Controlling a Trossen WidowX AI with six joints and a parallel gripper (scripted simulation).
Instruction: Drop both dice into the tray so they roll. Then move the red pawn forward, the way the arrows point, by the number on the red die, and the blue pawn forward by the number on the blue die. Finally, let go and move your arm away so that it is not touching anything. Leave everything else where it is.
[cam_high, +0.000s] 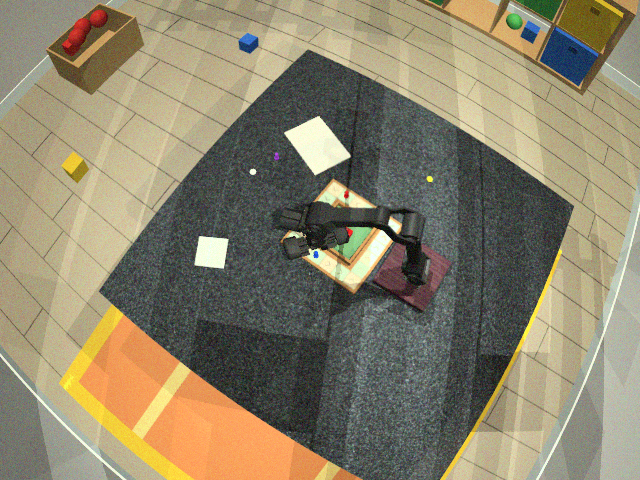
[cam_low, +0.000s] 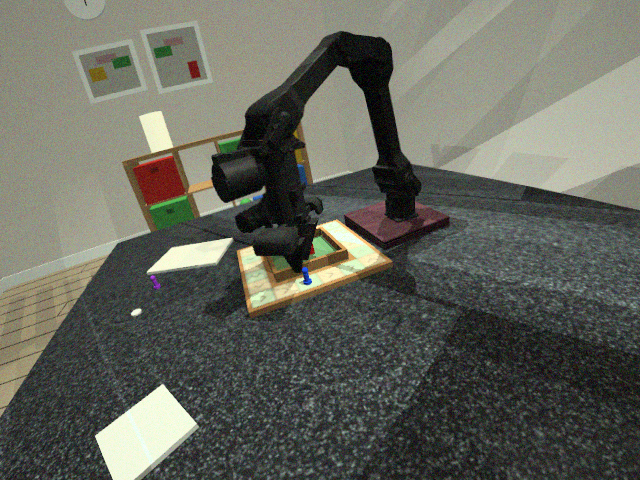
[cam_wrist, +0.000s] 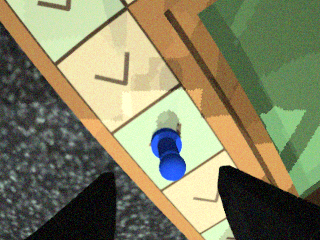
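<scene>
The game board lies on the dark table, with the green tray in its middle. The blue pawn stands upright on a light green square of the board's near edge. My gripper hangs low over it, partly open, with a finger on each side of the pawn and not touching it. The red pawn stands on the far edge of the board. The red die lies in the tray. The arm hides the blue die.
Two white sheets lie on the table. A purple pawn, a white disc and a yellow disc lie apart from the board. The arm's maroon base plate adjoins the board.
</scene>
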